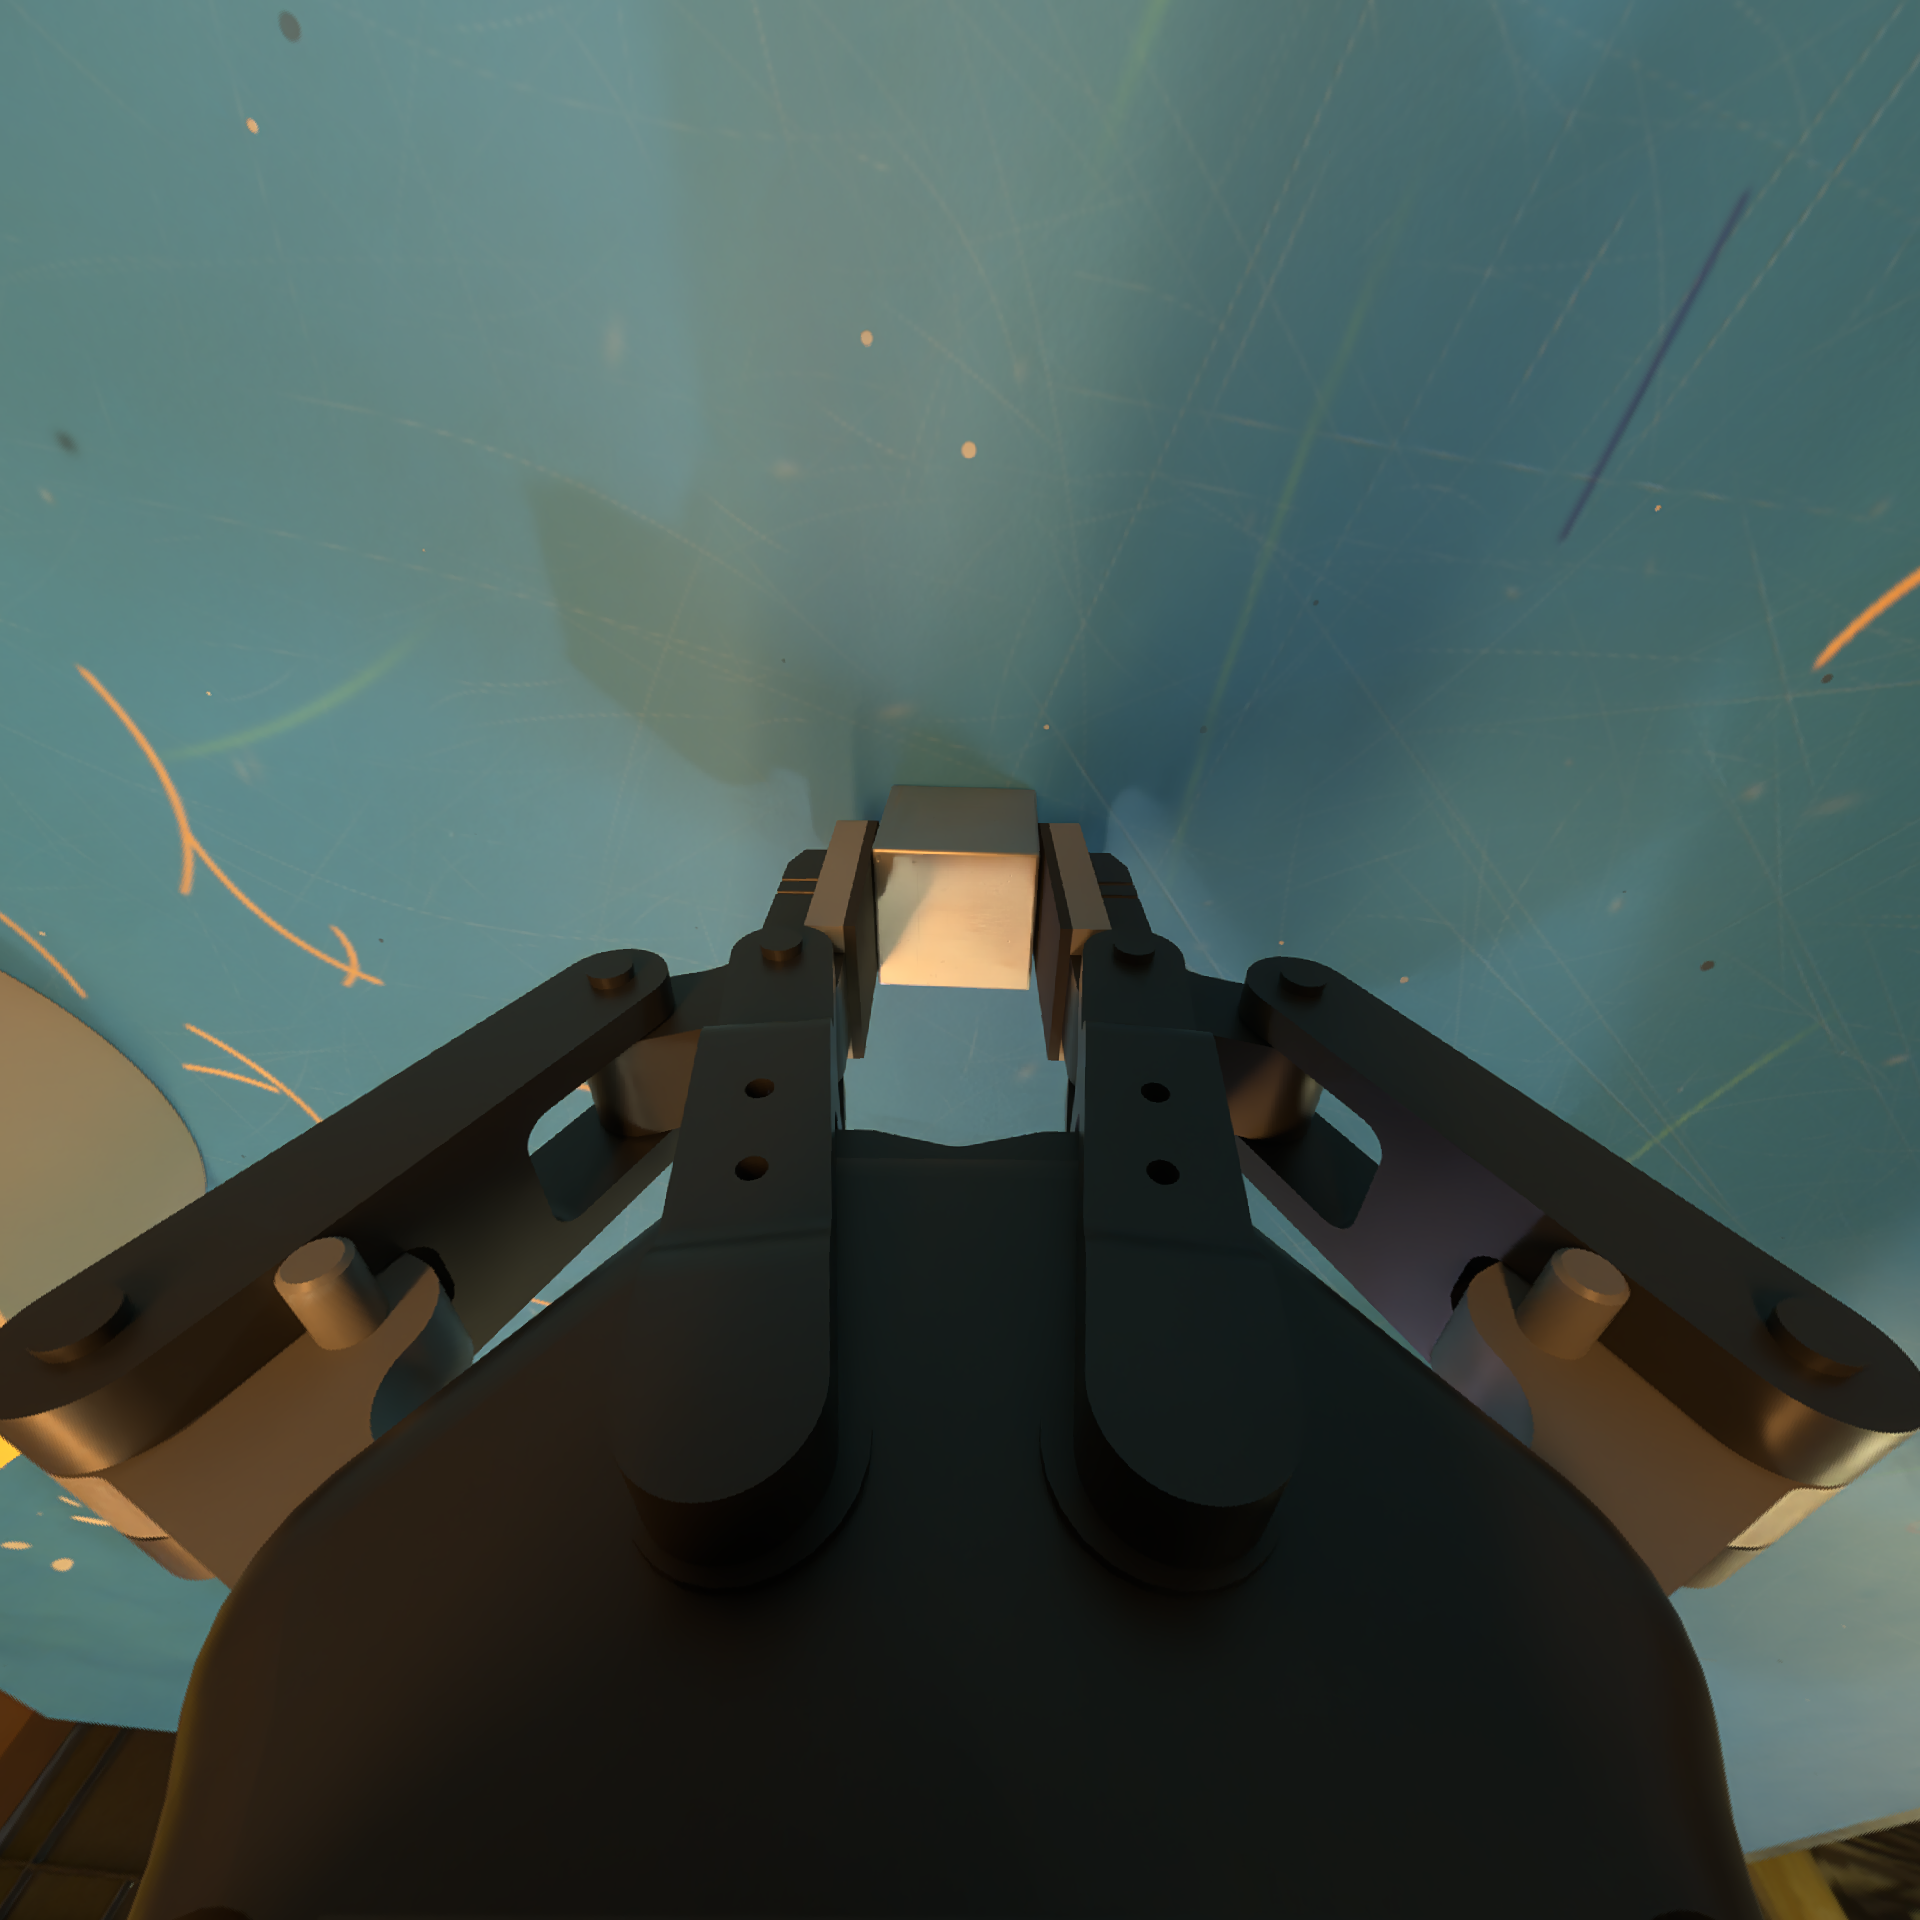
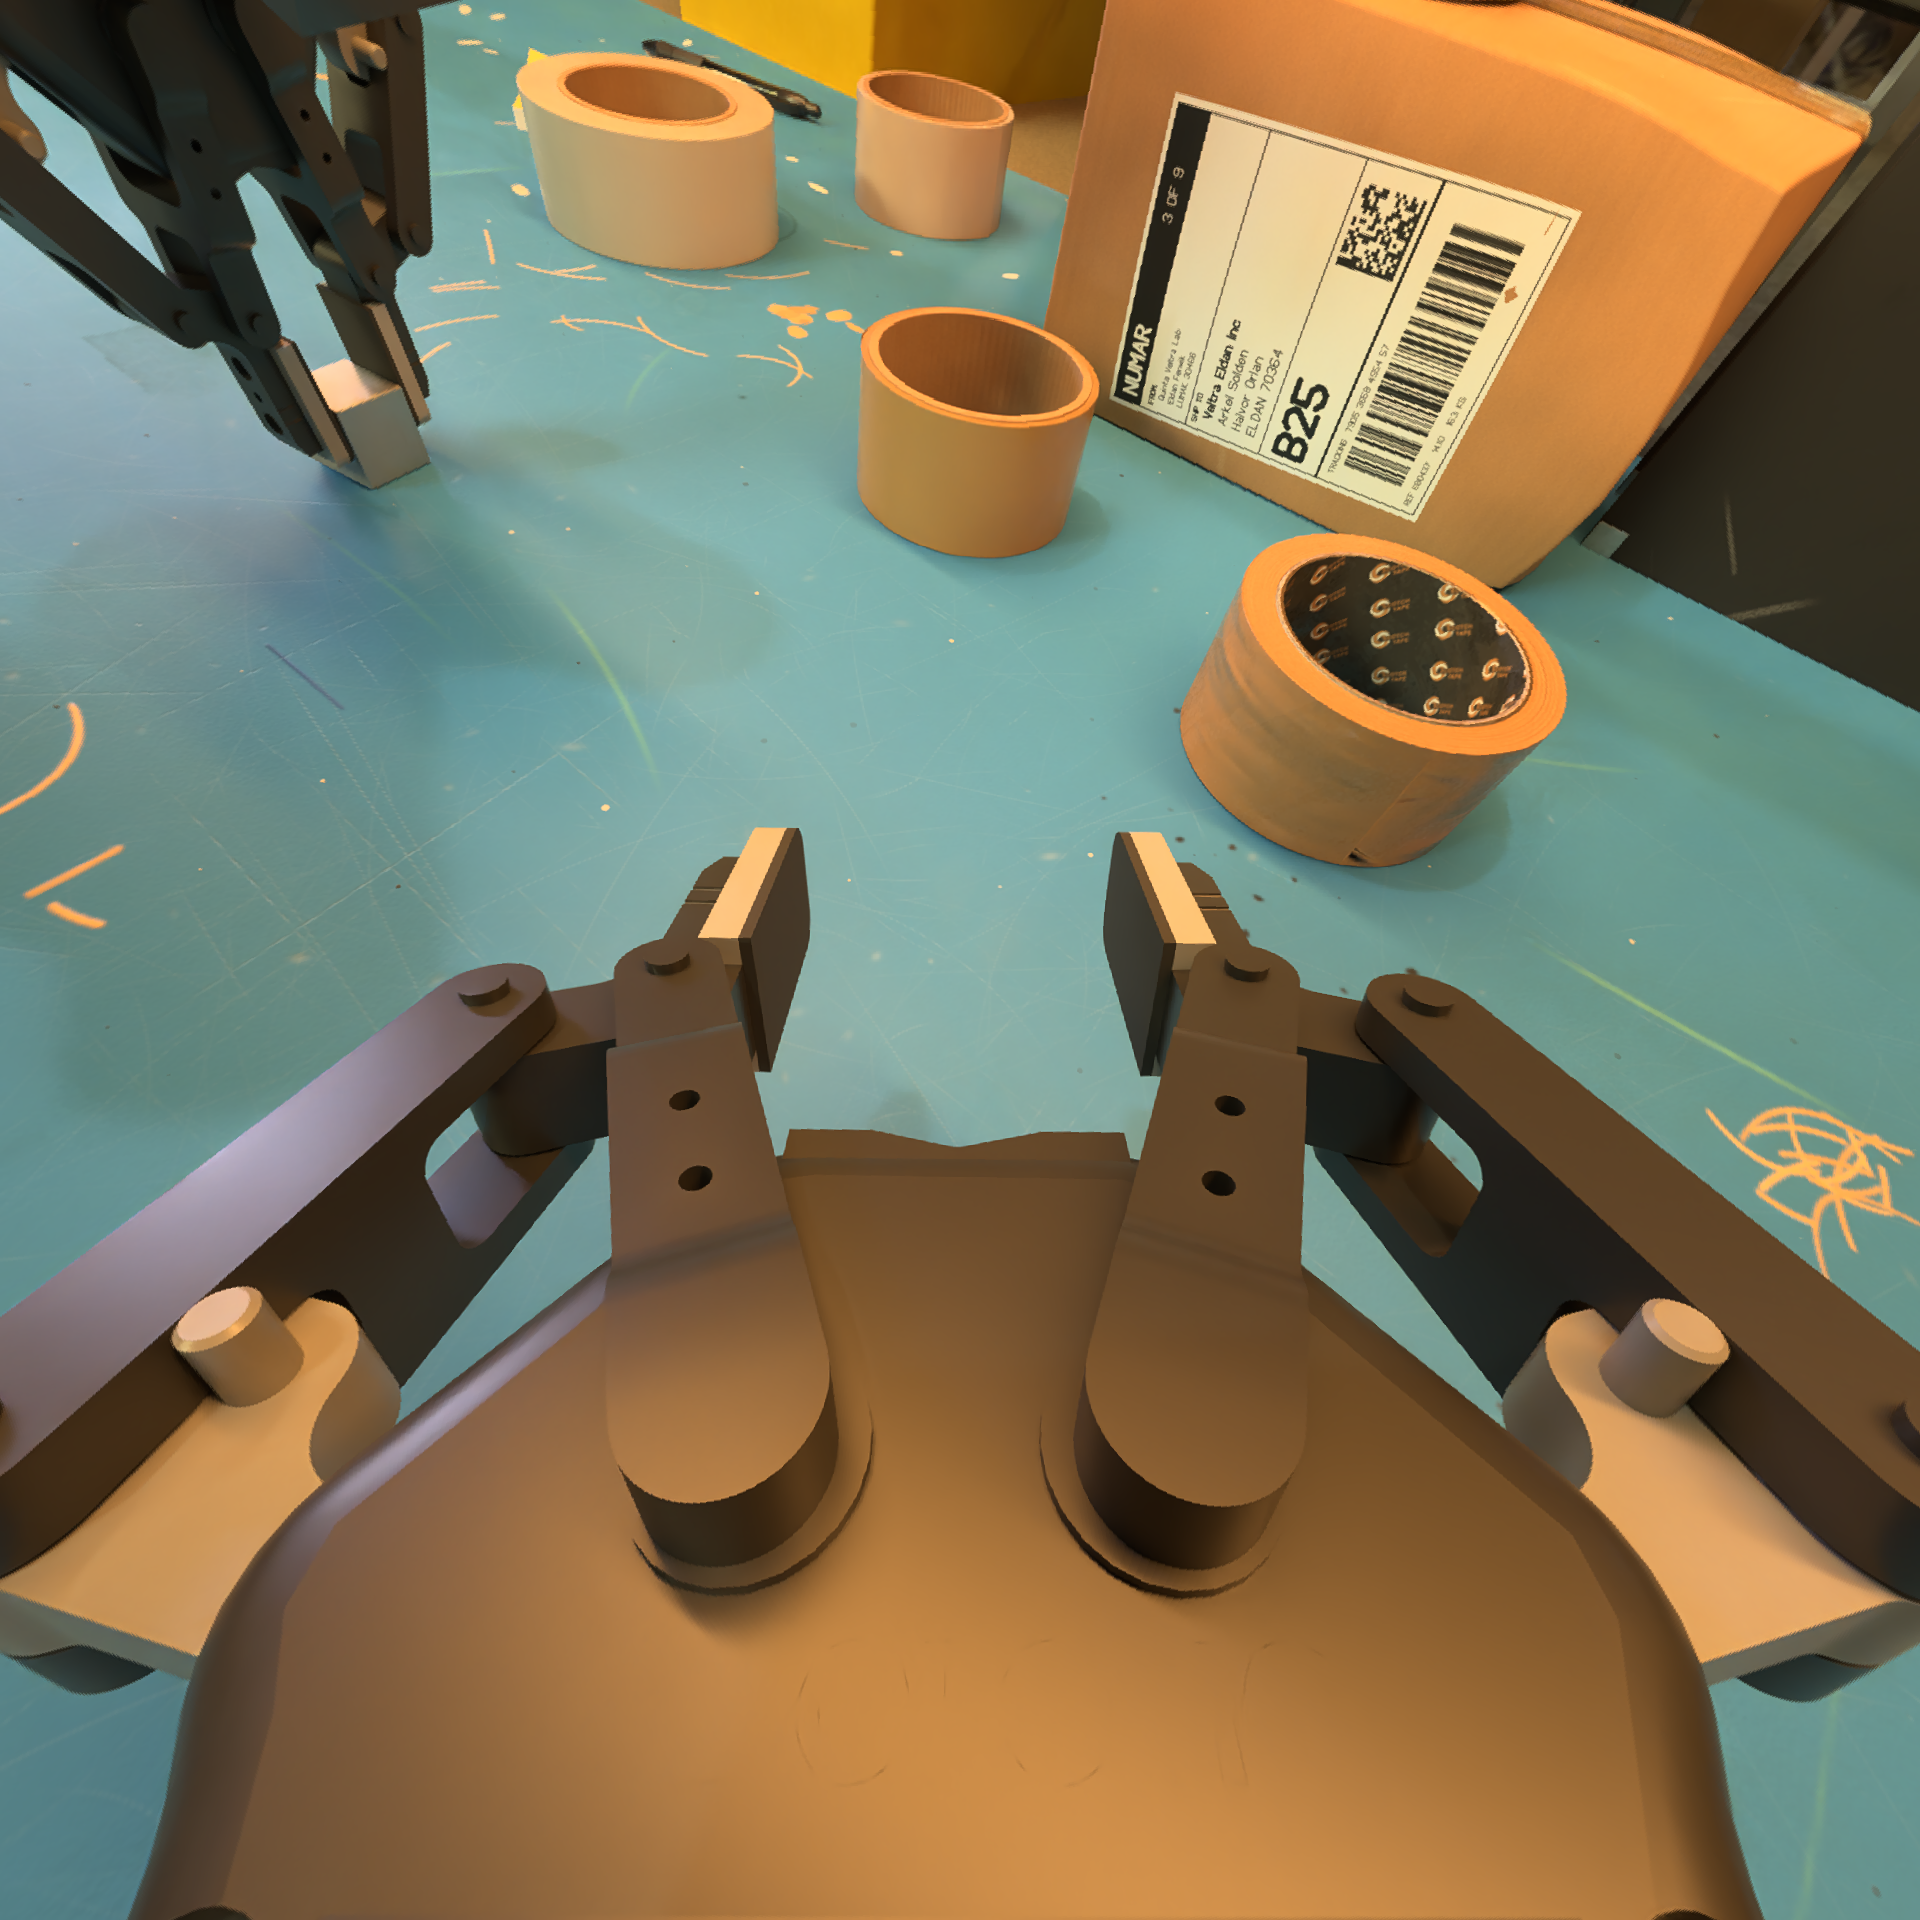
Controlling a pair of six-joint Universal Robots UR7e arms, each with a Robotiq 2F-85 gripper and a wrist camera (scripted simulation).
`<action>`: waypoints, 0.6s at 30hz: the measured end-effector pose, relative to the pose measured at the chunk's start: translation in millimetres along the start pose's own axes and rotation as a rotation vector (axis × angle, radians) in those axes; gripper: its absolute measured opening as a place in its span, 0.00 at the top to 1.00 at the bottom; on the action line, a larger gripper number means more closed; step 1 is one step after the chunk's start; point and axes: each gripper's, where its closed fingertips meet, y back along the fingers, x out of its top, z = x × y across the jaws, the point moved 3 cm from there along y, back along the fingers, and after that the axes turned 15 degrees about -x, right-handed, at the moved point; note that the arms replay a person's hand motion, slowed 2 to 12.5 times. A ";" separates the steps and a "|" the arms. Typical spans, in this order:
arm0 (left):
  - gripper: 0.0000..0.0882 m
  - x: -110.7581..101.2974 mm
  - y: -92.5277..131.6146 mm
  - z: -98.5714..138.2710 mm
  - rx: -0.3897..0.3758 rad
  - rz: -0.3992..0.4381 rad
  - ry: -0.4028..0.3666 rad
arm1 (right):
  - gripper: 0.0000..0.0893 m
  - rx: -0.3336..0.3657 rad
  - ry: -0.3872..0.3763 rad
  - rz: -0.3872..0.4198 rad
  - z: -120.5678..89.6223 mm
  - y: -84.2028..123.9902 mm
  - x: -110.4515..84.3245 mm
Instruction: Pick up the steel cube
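Observation:
The steel cube [image 1: 956, 904] is a small shiny grey block, clamped between the pads of my left gripper [image 1: 956, 883] at the fingertips. It is at or just above the scratched blue table top [image 1: 1351, 520]; I cannot tell whether it touches. In the right wrist view the left gripper [image 2: 358, 416] shows at the far left, tilted, with the cube [image 2: 379, 426] between its fingers. My right gripper [image 2: 956, 883] is open and empty over bare table, well to the right of the cube.
Several tape rolls stand on the table: a pale one [image 2: 649, 156], a small one [image 2: 930, 151], an orange one [image 2: 971, 431] and a brown one [image 2: 1371, 696]. A labelled cardboard box [image 2: 1455, 260] is at the back right. A black pen [image 2: 738, 75] lies behind.

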 end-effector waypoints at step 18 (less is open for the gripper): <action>0.70 -0.2 -0.1 -0.1 -0.004 0.000 0.007 | 0.42 -0.040 0.005 -0.020 6.3 -0.5 -2.9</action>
